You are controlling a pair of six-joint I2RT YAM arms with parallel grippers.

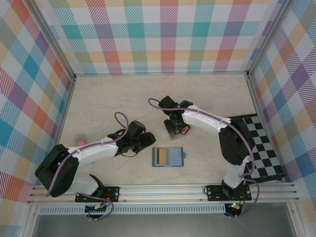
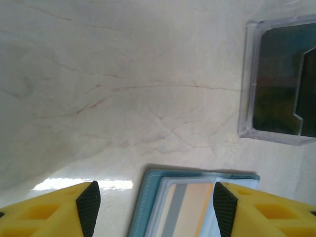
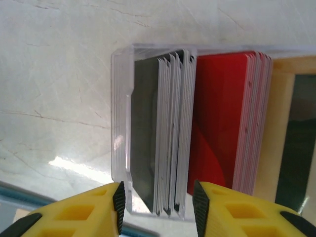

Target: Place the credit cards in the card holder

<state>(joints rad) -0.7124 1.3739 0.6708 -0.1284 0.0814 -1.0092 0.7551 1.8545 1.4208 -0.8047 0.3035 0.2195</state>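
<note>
We see the card holder (image 1: pixel 176 157) lying open and flat on the table (image 1: pixel 108 98), near the front, with gold and grey cards (image 1: pixel 159 156) in its left half. Just behind it, a clear rack (image 3: pixel 120 123) holds grey cards (image 3: pixel 148 128) and red cards (image 3: pixel 222 128). The left gripper (image 2: pixel 156 203) is spread over the holder's edge and is empty. The right gripper (image 3: pixel 157 207) is spread at the rack, pinching nothing.

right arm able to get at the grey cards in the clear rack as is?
Probably yes. The right gripper sits open just over the grey cards, nothing between. The clear rack wall and the red cards press close beside them, so finger room looks tight.
</note>
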